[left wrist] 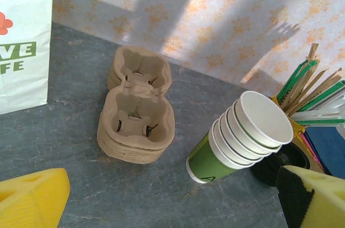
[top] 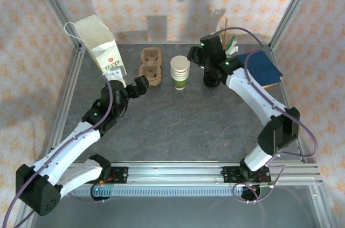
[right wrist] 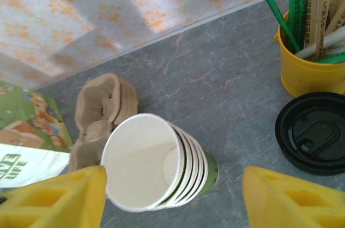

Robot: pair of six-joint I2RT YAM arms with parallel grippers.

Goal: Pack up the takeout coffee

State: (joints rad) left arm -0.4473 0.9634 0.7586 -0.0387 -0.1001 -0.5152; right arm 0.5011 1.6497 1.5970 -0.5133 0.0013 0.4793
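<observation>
My right claw (right wrist: 172,198) wide, cup stack (right wrist: 156,163) just ahead, black lid (right wrist: 312,133) to its right, left claw (left wrist: 172,201) wide near carrier trays (left wrist: 137,112), takeout coffee: can't tell where.

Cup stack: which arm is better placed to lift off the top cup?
Right, probably: the right end effector, open, hangs close to the cup stack. The left end effector sits by the pulp carriers.
</observation>
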